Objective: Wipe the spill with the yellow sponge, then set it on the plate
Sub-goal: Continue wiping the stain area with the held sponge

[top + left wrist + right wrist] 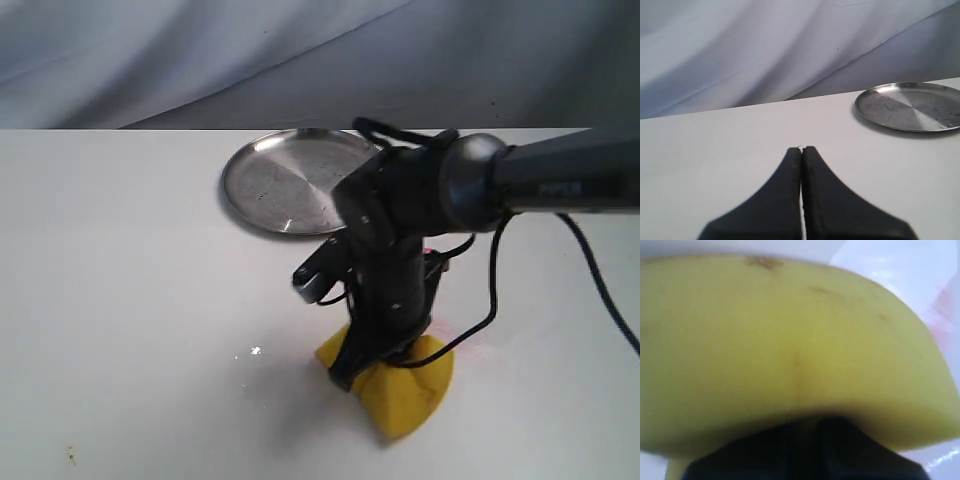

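The yellow sponge point(400, 388) is pressed on the white table, squeezed and bulging under my right gripper point(372, 362), which is shut on it from above. In the right wrist view the sponge point(790, 345) fills nearly the whole picture, with the dark fingers point(810, 450) pinching its near side. The silver plate point(290, 180) lies empty behind the arm, also showing in the left wrist view as the plate point(912, 106). My left gripper point(802, 150) is shut on nothing, high over bare table. The pink spill is a faint smear on the table right of the sponge.
A faint pink smear point(470, 340) shows on the table point(130, 300) right of the sponge, and pink tint point(945, 310) beside it in the right wrist view. A small white glint point(256, 351) lies to the sponge's left. A grey cloth backdrop point(200, 60) hangs behind.
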You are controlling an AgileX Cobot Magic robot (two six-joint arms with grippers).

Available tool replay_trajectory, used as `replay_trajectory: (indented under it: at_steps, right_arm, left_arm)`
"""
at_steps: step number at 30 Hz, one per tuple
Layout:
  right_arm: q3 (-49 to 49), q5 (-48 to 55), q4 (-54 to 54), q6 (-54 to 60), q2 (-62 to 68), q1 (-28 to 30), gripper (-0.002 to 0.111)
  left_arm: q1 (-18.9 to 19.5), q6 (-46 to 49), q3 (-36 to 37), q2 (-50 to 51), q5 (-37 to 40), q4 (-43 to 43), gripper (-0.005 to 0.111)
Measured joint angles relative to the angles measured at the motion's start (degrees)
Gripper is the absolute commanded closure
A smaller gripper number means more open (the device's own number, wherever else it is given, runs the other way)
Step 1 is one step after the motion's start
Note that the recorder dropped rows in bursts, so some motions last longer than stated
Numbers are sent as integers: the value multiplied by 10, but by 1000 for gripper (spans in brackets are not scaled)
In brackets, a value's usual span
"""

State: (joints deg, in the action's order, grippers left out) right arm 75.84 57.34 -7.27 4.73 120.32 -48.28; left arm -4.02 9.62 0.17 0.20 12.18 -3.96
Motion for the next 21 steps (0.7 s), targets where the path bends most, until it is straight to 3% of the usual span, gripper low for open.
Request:
replay_trajectory:
  at_steps: [6, 9, 12, 21]
  right_arm:
    - [57, -37, 61, 5, 11, -94, 108]
    - [122, -55, 106, 7, 31, -100, 108]
    - [182, -56, 120, 9, 66, -72, 108]
    - [205, -34, 168, 9, 103, 52, 108]
  left_arm:
    - [0, 0, 0, 0, 0, 0, 107]
    - [0, 0, 0, 0, 0, 0, 107]
    - [0, 0, 0, 0, 0, 0, 107]
    - [0, 0, 0, 0, 0, 0, 107]
